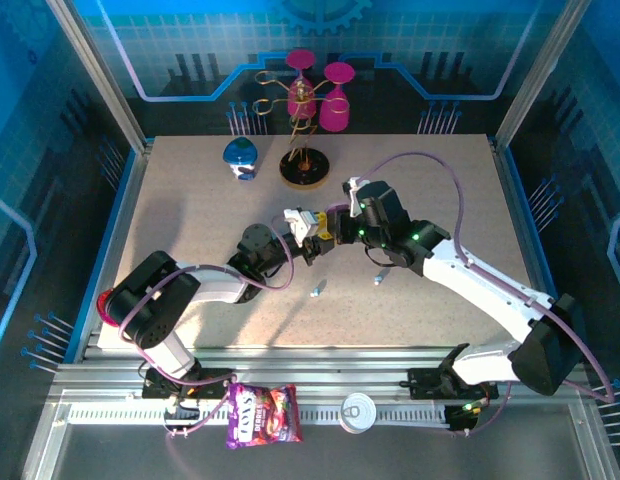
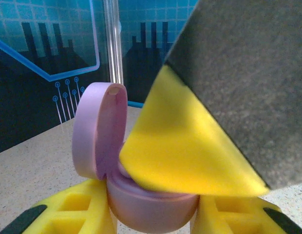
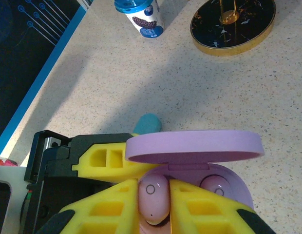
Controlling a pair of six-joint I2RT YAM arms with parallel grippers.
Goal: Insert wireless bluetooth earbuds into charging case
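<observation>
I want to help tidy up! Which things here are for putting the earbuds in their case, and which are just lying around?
For the job:
purple case
pink earbud
blue earbuds

Just lying about:
blue-lidded cup
stand with pink glasses
sweets bag
tin

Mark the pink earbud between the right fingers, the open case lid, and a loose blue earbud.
pink earbud (image 3: 153, 197): right wrist, rounded body.
case lid (image 3: 195, 146): right wrist, front rim.
blue earbud (image 1: 317, 291): top external, its middle.

The right end effector (image 3: 153, 187) covers the lower end of the pink earbud (image 3: 152, 201); its finger (image 2: 190, 161) screens the cavity of the lilac case (image 2: 151, 209); the second earbud (image 3: 215, 187) is half hidden.
</observation>
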